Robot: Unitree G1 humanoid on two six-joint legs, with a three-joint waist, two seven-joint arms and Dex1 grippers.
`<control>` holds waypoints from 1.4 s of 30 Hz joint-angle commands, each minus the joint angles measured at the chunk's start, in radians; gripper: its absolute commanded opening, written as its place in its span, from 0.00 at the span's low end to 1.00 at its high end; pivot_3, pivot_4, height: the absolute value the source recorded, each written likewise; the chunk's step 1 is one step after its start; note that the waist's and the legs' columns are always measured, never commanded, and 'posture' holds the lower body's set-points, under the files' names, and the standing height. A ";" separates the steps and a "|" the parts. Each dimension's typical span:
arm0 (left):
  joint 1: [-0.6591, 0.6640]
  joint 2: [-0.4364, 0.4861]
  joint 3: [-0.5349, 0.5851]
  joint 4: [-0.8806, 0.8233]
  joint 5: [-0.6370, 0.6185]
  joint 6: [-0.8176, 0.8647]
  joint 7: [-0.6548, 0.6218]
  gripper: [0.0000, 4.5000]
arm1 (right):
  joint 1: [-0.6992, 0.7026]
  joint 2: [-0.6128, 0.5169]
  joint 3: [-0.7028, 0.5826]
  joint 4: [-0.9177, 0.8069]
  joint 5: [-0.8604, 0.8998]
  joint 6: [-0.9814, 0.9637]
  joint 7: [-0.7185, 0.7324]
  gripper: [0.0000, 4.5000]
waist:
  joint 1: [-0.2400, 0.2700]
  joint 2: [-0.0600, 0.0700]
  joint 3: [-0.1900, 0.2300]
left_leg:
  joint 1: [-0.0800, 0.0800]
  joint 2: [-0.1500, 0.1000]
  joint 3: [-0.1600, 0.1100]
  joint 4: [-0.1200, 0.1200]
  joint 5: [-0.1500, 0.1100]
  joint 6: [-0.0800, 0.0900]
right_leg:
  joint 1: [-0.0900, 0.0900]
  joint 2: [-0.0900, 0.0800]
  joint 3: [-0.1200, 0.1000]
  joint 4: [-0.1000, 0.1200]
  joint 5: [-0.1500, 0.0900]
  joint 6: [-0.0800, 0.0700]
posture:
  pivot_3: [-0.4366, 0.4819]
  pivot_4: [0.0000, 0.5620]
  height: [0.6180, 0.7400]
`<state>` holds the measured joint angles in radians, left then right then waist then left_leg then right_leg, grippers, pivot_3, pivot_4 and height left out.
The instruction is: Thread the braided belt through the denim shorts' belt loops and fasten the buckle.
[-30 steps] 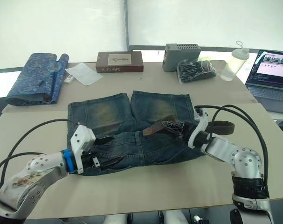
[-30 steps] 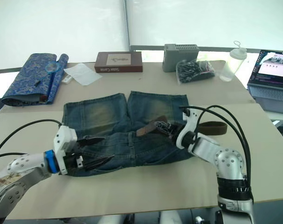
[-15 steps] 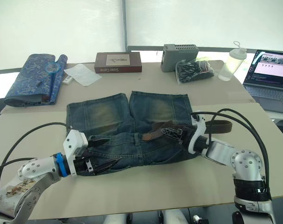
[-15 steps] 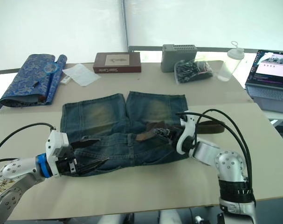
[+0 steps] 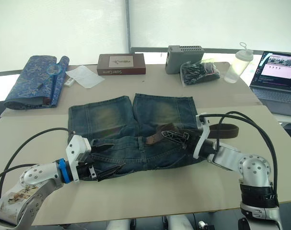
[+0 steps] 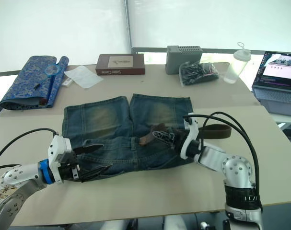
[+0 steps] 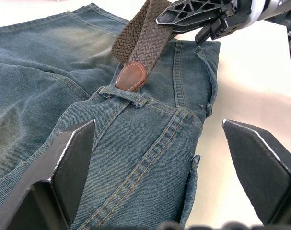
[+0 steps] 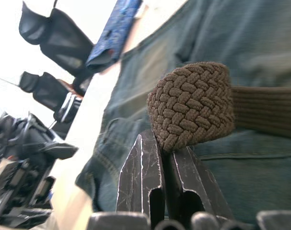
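Observation:
The denim shorts lie flat on the table, waistband toward me. My right gripper is shut on the braided belt close to its brown leather tip. That tip rests just short of a belt loop on the waistband. The rest of the strap trails right, off the shorts. My left gripper is open over the waistband's left part, one finger on each side of the denim. The buckle is hidden.
Along the table's far side are a blue patterned rolled cloth, a white paper, a brown box, a grey box, a black bag and a bottle. A laptop sits far right.
My right gripper has moved the belt a little. The left gripper has drawn back slightly toward me and stays open.

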<state>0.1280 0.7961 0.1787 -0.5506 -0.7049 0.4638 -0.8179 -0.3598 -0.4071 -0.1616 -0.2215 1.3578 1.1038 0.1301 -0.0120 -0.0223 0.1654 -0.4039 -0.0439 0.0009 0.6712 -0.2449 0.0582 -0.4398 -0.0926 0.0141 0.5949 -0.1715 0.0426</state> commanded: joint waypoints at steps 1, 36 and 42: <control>0.004 -0.002 0.025 -0.012 0.009 -0.001 -0.002 0.99 | 0.002 -0.003 -0.006 -0.032 0.030 0.005 0.027 0.00 | 0.000 0.000 0.000 | 0.000 0.000 0.000 0.000 0.000 0.000 | 0.000 0.000 0.000 0.000 0.000 0.000 | 0.48 0.27 1.00; -0.004 -0.020 0.011 -0.017 0.021 0.006 0.013 0.99 | 0.001 0.021 -0.022 0.062 0.076 0.011 0.003 0.00 | 0.000 0.000 0.000 | 0.000 0.000 0.000 0.001 0.000 0.000 | 0.000 0.000 0.000 0.001 0.000 0.000 | 0.48 0.27 1.00; 0.001 -0.022 0.012 -0.018 0.024 0.007 0.014 0.99 | -0.025 0.041 -0.029 0.097 0.093 0.012 0.001 0.00 | -0.001 0.000 0.000 | 0.001 0.000 0.000 0.001 0.000 0.000 | 0.000 0.000 0.000 0.001 0.000 0.000 | 0.48 0.27 1.00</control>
<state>0.1266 0.7782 0.1789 -0.5501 -0.6824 0.4656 -0.8035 -0.3663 -0.3671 -0.1883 -0.1190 1.4293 1.1032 0.1235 -0.0130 -0.0223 0.1653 -0.4033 -0.0437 0.0009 0.6723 -0.2450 0.0581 -0.4395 -0.0923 0.0142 0.5958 -0.1711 0.0423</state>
